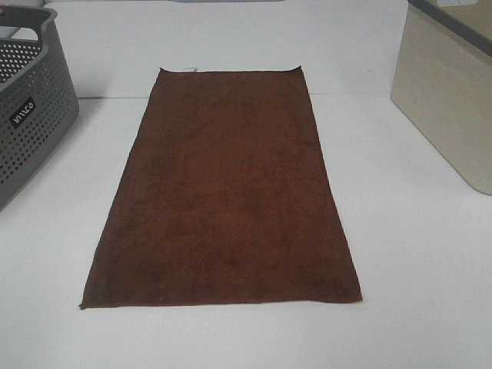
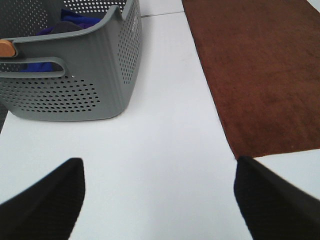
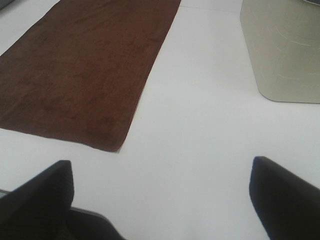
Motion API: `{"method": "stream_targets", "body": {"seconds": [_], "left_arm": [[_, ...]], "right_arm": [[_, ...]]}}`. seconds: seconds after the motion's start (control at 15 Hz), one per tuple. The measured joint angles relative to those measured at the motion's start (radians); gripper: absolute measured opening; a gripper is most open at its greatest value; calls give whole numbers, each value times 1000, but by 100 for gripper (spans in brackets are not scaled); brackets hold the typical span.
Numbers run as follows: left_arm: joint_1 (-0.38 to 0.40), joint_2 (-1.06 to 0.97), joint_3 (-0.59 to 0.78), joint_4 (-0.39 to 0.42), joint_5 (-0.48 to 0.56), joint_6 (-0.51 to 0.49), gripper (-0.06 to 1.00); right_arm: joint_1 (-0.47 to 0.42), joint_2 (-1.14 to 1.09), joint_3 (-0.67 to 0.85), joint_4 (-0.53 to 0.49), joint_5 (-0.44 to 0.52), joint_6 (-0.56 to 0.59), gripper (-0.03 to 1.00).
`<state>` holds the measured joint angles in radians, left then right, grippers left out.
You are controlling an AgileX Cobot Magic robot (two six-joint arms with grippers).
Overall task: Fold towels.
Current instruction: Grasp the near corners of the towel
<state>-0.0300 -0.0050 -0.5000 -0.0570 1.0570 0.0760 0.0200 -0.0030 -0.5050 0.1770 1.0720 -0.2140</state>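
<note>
Exterior high view: a dark reddish-brown towel lies flat and unfolded, running lengthwise down the middle of the white bench. A grey perforated basket stands at its left and a beige bin at its right, both apart from the cloth. A small white tag shows at the far edge. Neither arm appears in this view.

Only the left wrist view looks into the basket, where blue-purple cloth lies. It shows the left gripper spread wide, holding nothing, over bare bench. The towel's near left corner appears just by one fingertip; the gripper is well above it, not touching.

The right wrist view shows the right gripper equally wide and empty. The towel's near right corner lies ahead of it, clear of both fingers, with the bin off to the outer side.
</note>
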Motion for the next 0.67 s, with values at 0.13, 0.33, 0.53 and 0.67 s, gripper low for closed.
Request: {"method": "stream_targets", "body": {"seconds": [0.13,0.33,0.53,0.67], "left_arm": [[0,0,0,0,0,0,77],[0,0,0,0,0,0,77],[0,0,0,0,0,0,77],[0,0,0,0,0,0,77]], "right_arm": [[0,0,0,0,0,0,89],[0,0,0,0,0,0,89],[0,0,0,0,0,0,89],[0,0,0,0,0,0,89]]}}
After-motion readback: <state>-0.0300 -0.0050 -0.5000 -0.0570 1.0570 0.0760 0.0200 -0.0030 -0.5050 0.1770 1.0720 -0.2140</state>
